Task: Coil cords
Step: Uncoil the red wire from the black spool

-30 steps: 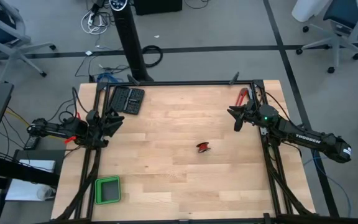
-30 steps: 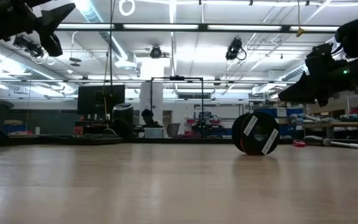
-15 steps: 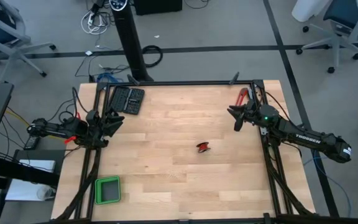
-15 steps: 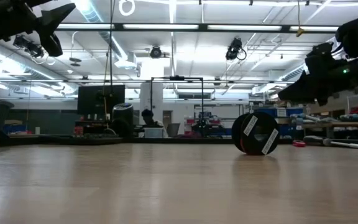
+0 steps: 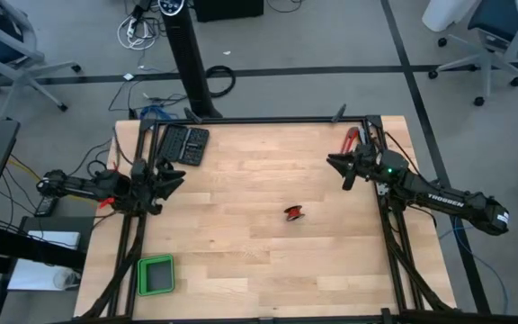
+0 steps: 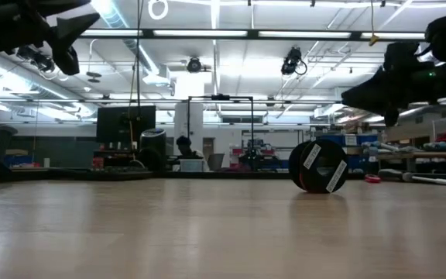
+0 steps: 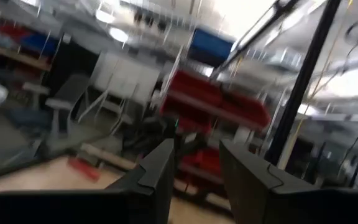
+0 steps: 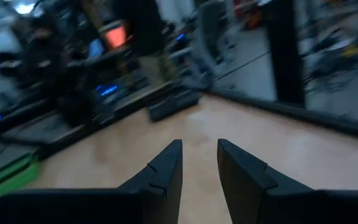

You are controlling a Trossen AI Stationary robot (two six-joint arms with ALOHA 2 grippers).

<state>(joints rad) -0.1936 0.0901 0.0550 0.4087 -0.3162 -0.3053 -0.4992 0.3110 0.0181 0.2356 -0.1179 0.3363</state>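
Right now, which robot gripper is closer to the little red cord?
The right gripper is closer to the red cord bundle lying mid-table. The left gripper hovers at the table's far left edge, much farther away.

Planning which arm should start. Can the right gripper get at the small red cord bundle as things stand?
Probably yes. The right gripper hangs open at the table's right edge, and only bare tabletop lies between it and the red cord bundle.

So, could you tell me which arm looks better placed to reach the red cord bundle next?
Probably the right. The right gripper sits nearer the red cord bundle; the left gripper hovers farther off at the table's opposite edge. Both have open jaws.
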